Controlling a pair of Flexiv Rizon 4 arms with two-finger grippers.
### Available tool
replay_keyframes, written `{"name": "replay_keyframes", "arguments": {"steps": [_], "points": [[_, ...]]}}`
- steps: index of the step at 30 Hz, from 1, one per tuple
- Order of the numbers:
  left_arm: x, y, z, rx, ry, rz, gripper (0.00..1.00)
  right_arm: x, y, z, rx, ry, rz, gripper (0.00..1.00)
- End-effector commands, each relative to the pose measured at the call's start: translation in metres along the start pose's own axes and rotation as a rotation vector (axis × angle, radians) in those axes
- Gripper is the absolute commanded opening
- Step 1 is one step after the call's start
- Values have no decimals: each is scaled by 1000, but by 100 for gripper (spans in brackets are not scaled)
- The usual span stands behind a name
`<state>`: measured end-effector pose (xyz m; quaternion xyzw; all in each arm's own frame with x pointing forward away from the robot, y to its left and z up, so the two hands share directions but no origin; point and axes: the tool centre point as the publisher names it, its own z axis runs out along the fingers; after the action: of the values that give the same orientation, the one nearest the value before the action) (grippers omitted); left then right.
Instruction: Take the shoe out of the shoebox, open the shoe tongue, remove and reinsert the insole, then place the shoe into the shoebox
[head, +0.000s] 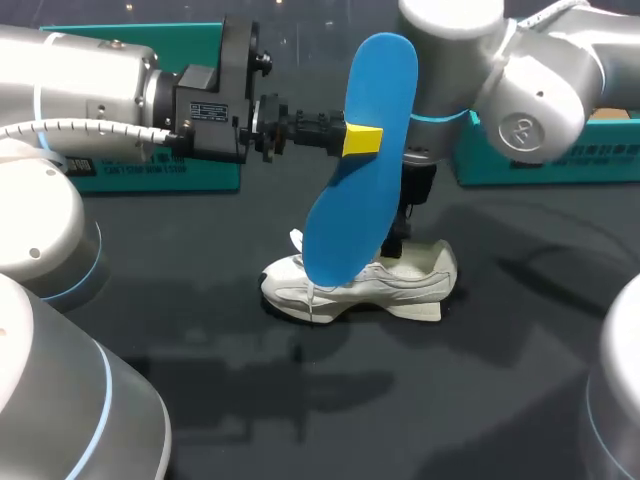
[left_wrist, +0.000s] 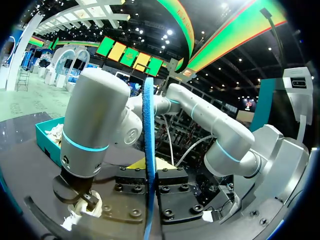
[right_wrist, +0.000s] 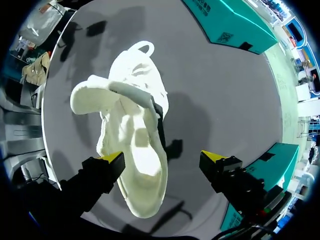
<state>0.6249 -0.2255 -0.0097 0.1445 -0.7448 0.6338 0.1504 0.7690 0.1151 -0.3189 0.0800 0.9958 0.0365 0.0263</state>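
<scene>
Above the white shoe (head: 400, 285), left pincer (head: 362, 140) clamps the blue insole (head: 360, 190); right pincer (right_wrist: 162, 159) hangs spread apart.

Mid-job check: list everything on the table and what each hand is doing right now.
Insole: one, blue, held upright above the shoe.
Shoe: one, white, resting mid-table.
Shoebox pieces: two, teal, far side of the table, one at the left, one at the right.
Table: one, dark, under everything.
Left hand: one, yellow-tipped, shut on the insole.
Right hand: one, yellow-tipped, open, above the shoe.
</scene>
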Motion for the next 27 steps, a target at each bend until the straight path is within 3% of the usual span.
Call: {"name": "replay_keyframes", "arguments": {"steps": [1, 11, 14, 16, 18, 21, 23, 27], "points": [[0, 1, 0, 2, 0, 1, 0, -5, 8, 17, 10, 17, 1, 100], [0, 1, 0, 2, 0, 1, 0, -11, 5, 42, 30, 54, 15, 99], [0, 1, 0, 2, 0, 1, 0, -11, 4, 47, 30, 68, 9, 89], [0, 1, 0, 2, 0, 1, 0, -11, 2, 50, 30, 77, 7, 74], [0, 1, 0, 2, 0, 1, 0, -11, 1, 53, 32, 86, 10, 51], [0, 1, 0, 2, 0, 1, 0, -11, 0, 56, 32, 95, 10, 31], [0, 1, 0, 2, 0, 1, 0, -11, 0, 57, 34, 104, 8, 0], [0, 1, 0, 2, 0, 1, 0, -8, -2, 57, 44, 115, 6, 0]]}}
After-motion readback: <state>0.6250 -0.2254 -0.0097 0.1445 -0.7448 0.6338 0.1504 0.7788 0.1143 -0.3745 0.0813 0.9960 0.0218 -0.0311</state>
